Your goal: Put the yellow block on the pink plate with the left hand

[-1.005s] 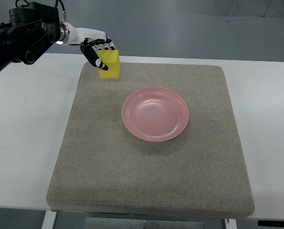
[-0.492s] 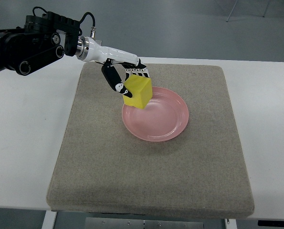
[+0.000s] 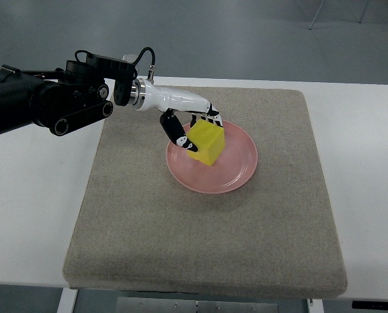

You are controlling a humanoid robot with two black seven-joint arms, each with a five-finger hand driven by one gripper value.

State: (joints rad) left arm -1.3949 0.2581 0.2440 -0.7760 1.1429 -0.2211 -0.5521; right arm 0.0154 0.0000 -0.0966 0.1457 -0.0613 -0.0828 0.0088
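The yellow block [image 3: 207, 143] is over the left half of the pink plate [image 3: 239, 166], low in the dish; whether it rests on it I cannot tell. My left hand [image 3: 195, 129] is shut on the block, with a dark thumb on its left face and the other fingers behind its top. The black and white left arm [image 3: 63, 104] reaches in from the picture's left edge. The plate lies near the middle of a grey felt mat [image 3: 207, 235].
The mat covers most of a white table [image 3: 30, 195], which shows bare on both sides. The table's far edge runs just behind the mat, with grey floor beyond.
The left hand carried the yellow block from the mat's far left corner rightward and toward me, then down over the plate's left half.
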